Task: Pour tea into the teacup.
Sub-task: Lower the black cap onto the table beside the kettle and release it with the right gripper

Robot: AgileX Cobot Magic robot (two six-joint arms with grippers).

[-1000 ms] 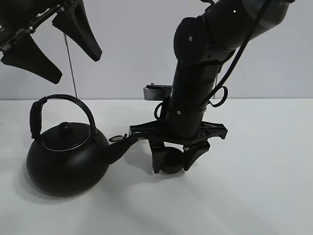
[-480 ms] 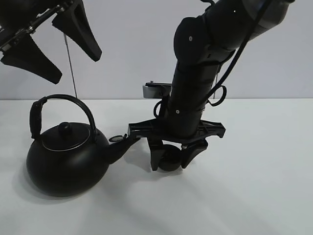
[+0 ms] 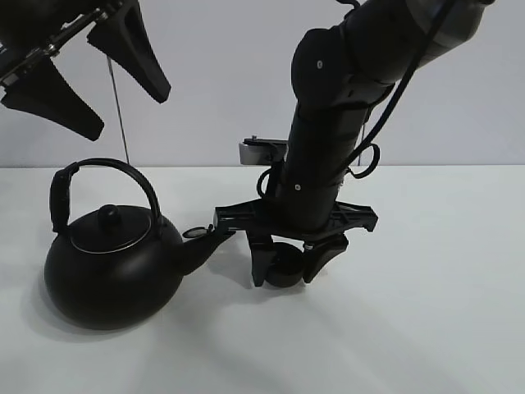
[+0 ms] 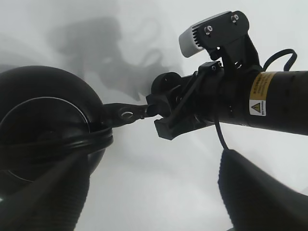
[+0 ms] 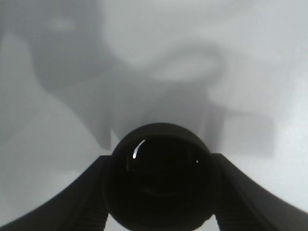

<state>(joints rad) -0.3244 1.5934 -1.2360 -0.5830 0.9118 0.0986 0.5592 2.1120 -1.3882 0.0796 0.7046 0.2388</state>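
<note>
My right gripper [image 3: 287, 277] is clamped on the cup [image 3: 285, 264] just beside the kettle's [image 3: 111, 271] spout [image 3: 201, 246], my left gripper [image 3: 125, 113] hangs wide open above the handle [image 3: 123, 168]; drift closer and I'd knock the spout.

Left gripper [image 3: 127, 111] high, fingers [image 3: 135, 53] spread, right gripper [image 3: 285, 277] low, fingers [image 3: 259, 267] closed

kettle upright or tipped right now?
Upright: the kettle rests on its base on the table, lid on top, handle arched overhead.

Bright even light, soft shadows; right wrist view blurred
</note>
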